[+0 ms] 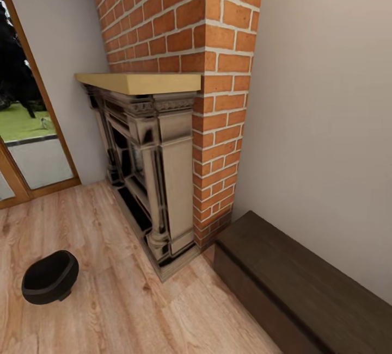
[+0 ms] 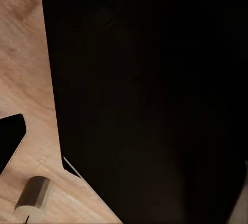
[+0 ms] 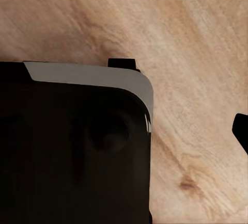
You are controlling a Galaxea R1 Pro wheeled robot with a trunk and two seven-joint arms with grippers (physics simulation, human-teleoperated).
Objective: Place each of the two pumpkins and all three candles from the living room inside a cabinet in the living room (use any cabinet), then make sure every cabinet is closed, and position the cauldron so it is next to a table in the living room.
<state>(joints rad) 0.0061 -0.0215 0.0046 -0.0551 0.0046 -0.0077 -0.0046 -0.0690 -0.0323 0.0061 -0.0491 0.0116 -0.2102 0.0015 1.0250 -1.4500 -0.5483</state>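
The cauldron (image 1: 50, 277) is sitting at eight o'clock on the wood floor (image 1: 120, 299), the brick fireplace (image 1: 163, 169) standing between it and the cabinet (image 1: 305, 283) at four; gripper states I cannot tell.

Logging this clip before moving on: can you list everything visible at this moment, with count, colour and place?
cauldron: one, black, on the wood floor at the head view's lower left, in front of the fireplace, tilted.
cabinet: one, dark brown, against the wall right of the brick column, fronts appear closed.
fireplace: one, red brick chimney with pale wood mantel and dark surround.
patio door: one, wood-framed glass, far left.
wood floor: light brown planks.
small cylinder: one, beige, on the floor in the left wrist view; what it is cannot be told.
robot's body: dark bulk in both wrist views.
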